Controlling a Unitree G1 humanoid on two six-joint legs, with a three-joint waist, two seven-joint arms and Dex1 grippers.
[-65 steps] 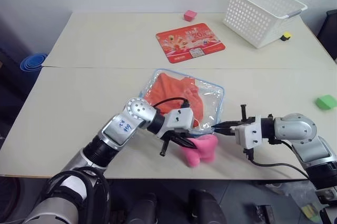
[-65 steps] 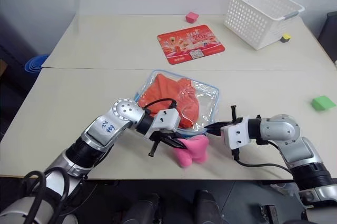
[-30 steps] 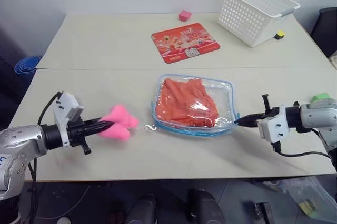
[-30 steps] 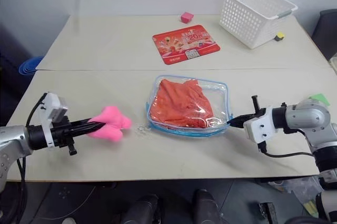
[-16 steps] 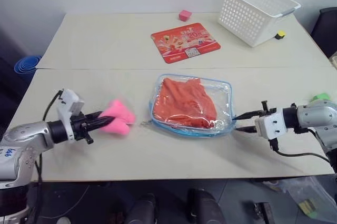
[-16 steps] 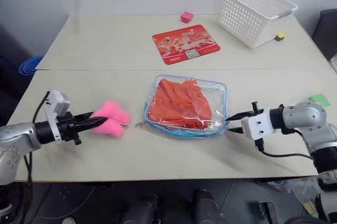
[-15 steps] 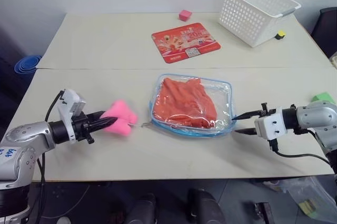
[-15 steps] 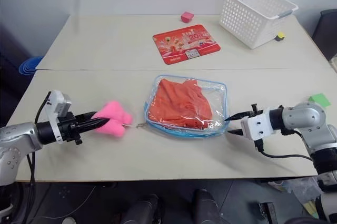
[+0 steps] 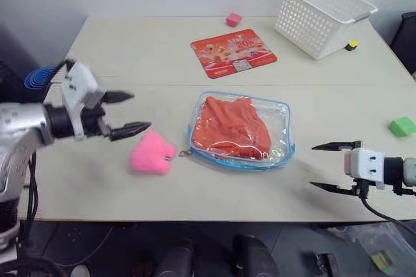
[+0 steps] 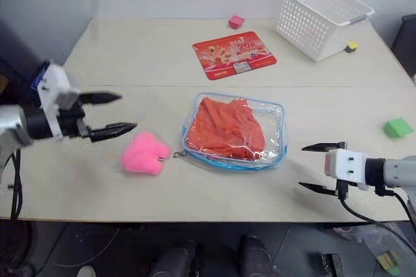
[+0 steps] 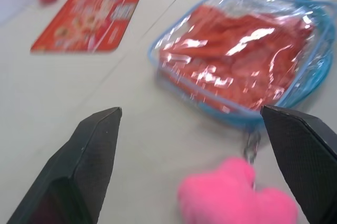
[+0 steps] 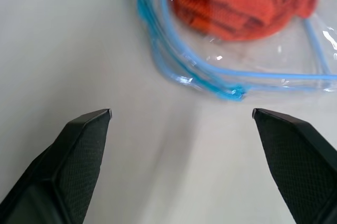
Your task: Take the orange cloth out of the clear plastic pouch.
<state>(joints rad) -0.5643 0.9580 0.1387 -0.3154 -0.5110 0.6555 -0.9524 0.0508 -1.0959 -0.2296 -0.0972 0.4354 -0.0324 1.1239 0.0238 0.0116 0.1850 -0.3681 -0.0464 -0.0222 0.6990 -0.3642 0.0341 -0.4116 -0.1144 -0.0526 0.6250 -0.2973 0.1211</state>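
orange cloth (image 9: 231, 127) inside clear plastic pouch (image 9: 281, 135) | left gripper (image 9: 127, 113), right gripper (image 9: 332, 167) spread, empty | removal not begun

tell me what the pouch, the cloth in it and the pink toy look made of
Pouch: thin clear plastic, glossy, with glare streaks and a light blue edging. Cloth: soft orange fabric, matte, wrinkled and folded, probably a woven or knit textile. Pink toy: looks like plush, fuzzy and rounded, no shine.

Wrinkled orange cloth (image 9: 232, 126) inside flat clear plastic pouch (image 9: 283, 126), mid-table
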